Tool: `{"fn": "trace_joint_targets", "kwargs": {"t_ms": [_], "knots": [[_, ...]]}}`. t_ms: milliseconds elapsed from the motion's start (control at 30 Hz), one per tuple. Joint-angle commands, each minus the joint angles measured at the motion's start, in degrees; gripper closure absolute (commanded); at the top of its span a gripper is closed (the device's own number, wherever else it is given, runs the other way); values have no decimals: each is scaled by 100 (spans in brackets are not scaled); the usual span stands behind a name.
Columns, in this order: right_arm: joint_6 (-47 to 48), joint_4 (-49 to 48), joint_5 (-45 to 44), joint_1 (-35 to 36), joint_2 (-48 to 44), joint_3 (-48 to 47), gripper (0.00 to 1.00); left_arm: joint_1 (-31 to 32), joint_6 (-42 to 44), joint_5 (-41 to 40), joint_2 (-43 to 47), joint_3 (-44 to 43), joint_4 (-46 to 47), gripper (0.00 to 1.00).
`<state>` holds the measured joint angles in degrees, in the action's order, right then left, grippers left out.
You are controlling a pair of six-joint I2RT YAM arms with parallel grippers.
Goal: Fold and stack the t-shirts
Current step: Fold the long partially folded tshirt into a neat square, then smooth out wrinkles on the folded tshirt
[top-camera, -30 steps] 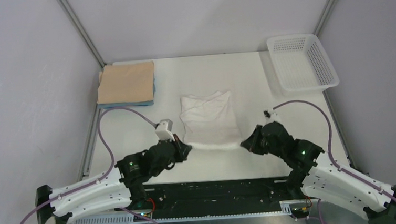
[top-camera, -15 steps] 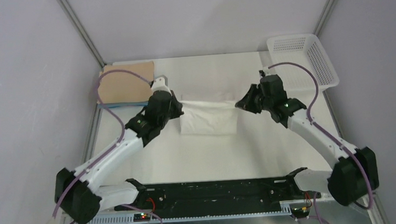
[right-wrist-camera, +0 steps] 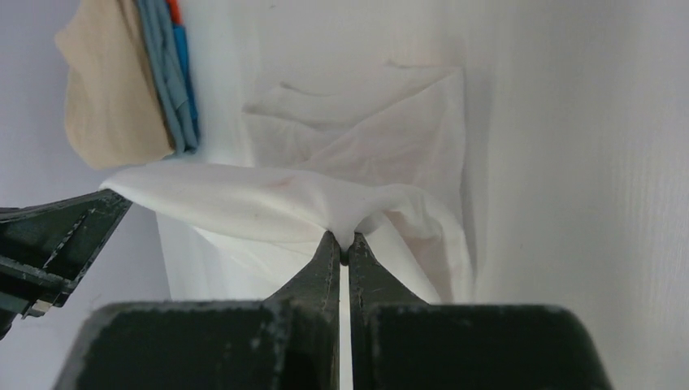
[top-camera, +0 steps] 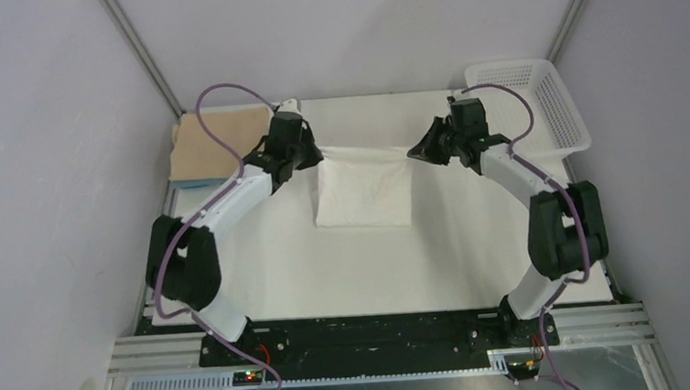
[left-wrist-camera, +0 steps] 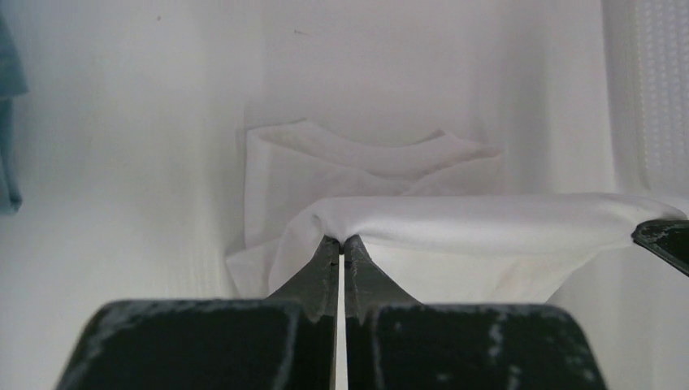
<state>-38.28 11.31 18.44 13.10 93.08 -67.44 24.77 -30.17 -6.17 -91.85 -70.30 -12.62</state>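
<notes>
The white t-shirt [top-camera: 365, 186] lies in the middle of the table, its near part folded back over itself toward the far side. My left gripper [top-camera: 317, 153] is shut on its left corner [left-wrist-camera: 325, 223]. My right gripper [top-camera: 414, 151] is shut on its right corner [right-wrist-camera: 357, 215]. The held edge is stretched taut between the two grippers, a little above the rest of the shirt. The tan t-shirt [top-camera: 218, 141] lies folded on the light blue t-shirt [top-camera: 201, 181] at the far left; both show in the right wrist view, the tan one [right-wrist-camera: 101, 106] and the blue one [right-wrist-camera: 171, 73].
A white perforated plastic basket [top-camera: 528, 109] stands at the far right corner of the table [top-camera: 374, 266]. Grey walls and metal frame posts close in the table on three sides.
Both grippers have carried the shirt's near edge from the front of the table up and over to the far side, folding the shirt in half. Both arms are now stretched far out.
</notes>
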Motion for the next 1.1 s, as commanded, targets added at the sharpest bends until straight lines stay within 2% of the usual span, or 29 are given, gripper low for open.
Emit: {"fn": "trace_joint_targets", "kwargs": {"t_ms": [0,233,300,333,367,400,433,467,500,533,600,633,733,867,1067], "knots": [[131,-302,68,-307,814,-464,100,-319,311,72,-603,-625,63,100],[71,-407,291,-399,1933,-1251,100,-497,153,-41,-1631,-1248,-5,100],[56,-446,282,-421,2163,-1456,90,-586,84,-5,-1886,-1430,-78,96],[75,-404,307,-429,2316,-1658,76,-651,8,20,-2040,-1498,-150,87],[134,-337,322,-430,2397,-1768,67,-677,-27,86,-2105,-1650,-182,79],[188,-144,381,-431,2526,-2026,45,-724,-38,123,-2204,-1713,-237,61],[293,-22,407,-429,2577,-2159,36,-735,-71,160,-2231,-1835,-261,53],[338,133,453,-417,2602,-2295,18,-750,-74,173,-2238,-1894,-307,33],[411,178,465,-399,2540,-2311,9,-752,-102,216,-2222,-1962,-327,16],[437,235,456,-393,2474,-2274,2,-754,-124,254,-2150,-1974,-337,11],[473,141,455,-351,2198,-2040,1,-746,-189,446,-2015,-1967,-345,2],[463,58,497,-299,2013,-1937,1,-746,-250,673,-1978,-1940,-341,1],[359,-390,1032,-180,1818,-1536,1,-706,-331,1416,-1909,-1919,-323,0],[31,-809,1499,-8,1971,-1523,1,-606,-445,2196,-2099,-2091,-218,0],[-284,-1069,1485,91,2488,-1848,1,-470,-686,2347,-2424,-2273,-55,0]]}}
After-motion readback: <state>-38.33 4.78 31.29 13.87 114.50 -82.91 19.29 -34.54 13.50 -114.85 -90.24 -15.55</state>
